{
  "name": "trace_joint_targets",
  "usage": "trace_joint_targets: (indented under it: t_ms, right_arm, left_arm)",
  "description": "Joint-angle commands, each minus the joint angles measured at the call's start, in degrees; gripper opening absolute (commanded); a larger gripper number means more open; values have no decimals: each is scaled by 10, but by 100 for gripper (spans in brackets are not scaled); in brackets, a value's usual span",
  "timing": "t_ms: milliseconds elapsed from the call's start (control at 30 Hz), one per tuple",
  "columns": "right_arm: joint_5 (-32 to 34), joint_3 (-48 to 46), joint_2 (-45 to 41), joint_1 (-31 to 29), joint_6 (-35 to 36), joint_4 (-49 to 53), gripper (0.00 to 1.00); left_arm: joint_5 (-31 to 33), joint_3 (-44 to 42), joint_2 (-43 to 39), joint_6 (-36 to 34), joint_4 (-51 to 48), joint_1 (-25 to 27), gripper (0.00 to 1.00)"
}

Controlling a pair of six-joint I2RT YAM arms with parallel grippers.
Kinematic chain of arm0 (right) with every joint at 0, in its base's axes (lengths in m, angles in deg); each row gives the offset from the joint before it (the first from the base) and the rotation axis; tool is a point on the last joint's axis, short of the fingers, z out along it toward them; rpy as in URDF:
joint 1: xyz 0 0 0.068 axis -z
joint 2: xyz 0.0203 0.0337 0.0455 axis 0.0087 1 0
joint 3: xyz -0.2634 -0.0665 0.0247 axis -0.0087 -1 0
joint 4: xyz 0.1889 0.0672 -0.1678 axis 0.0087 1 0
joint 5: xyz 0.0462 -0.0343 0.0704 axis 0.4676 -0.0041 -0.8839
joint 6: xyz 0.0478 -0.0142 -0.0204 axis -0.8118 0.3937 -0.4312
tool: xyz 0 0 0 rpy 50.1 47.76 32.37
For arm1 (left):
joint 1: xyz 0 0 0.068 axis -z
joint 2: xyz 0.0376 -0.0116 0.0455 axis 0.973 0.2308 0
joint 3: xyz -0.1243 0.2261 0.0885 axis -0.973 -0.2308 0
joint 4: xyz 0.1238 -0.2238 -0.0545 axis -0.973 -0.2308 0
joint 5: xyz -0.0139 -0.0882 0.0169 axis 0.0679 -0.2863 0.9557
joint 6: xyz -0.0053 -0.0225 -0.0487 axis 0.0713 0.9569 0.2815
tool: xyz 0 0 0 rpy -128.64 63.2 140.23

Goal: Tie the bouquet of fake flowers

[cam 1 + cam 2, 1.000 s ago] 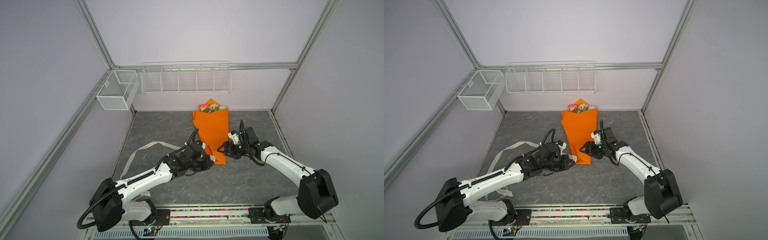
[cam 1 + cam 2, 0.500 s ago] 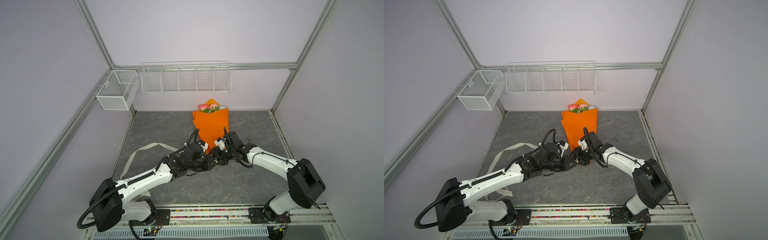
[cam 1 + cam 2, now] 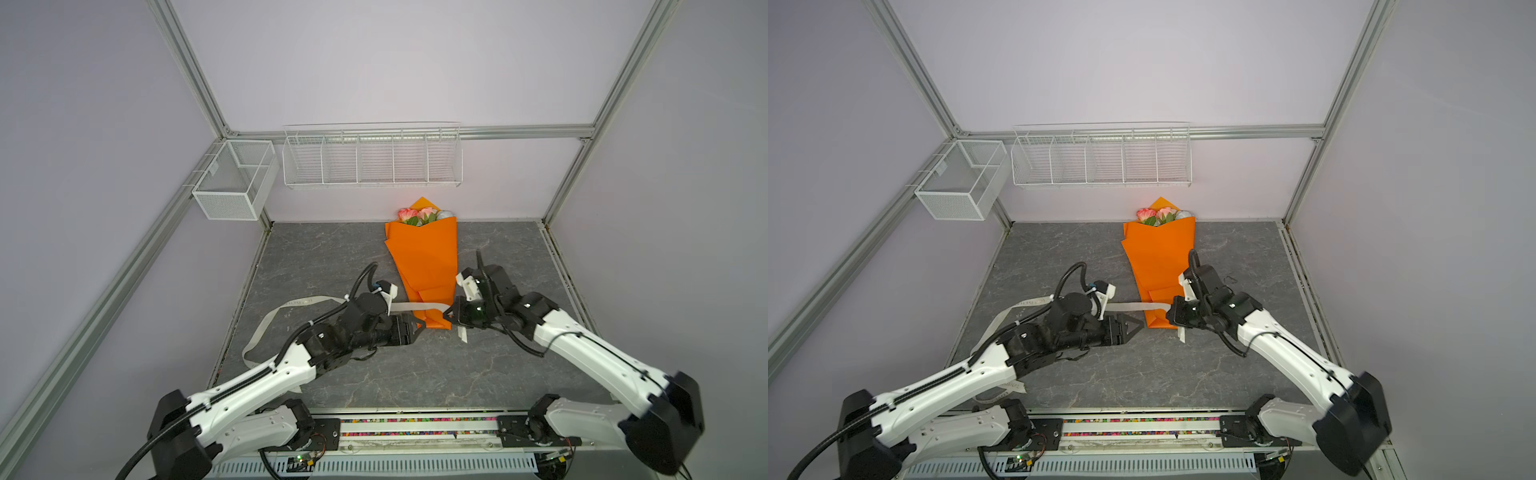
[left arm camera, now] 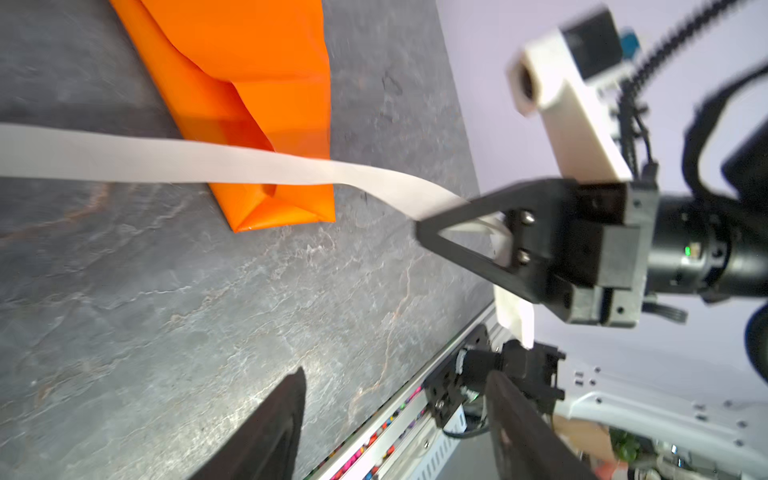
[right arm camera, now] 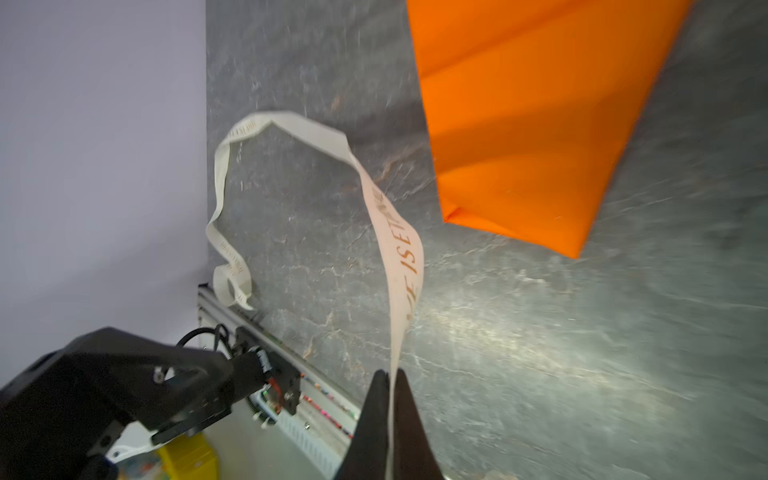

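The bouquet (image 3: 423,257) lay on the surface (image 3: 415,374), not yet tied. The right gripper (image 5: 390,378) pinched the cream ribbon (image 3: 419,306), drawn across the wrap's narrow end. The left gripper (image 4: 395,374) stood spread, empty. Looping and knotting looked undone.

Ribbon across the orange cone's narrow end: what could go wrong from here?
1. The ribbon crosses the bouquet near its folded tip, over it, not around; a pull may slide it off.
2. Only the right gripper pinches it; the left gripper is open, so the loose tail on the table may just drag.
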Motion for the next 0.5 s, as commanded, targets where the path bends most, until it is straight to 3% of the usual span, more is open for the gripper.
trace_joint_targets:
  t_ms: [0, 100, 267, 367, 467]
  right_arm:
    - [192, 15, -82, 21, 49, 170, 7]
    - [282, 32, -138, 71, 65, 241, 7]
    - [330, 77, -126, 228, 140, 285, 6]
    - [272, 85, -92, 374, 192, 263, 6]
    - [141, 78, -41, 543, 220, 222, 6]
  left_arm:
    - [100, -40, -69, 6, -68, -18, 77]
    - [107, -66, -115, 41, -119, -71, 79]
    - [79, -84, -122, 84, -188, -171, 82]
    - [56, -95, -92, 93, -211, -232, 86]
    - [31, -121, -72, 96, -197, -294, 91]
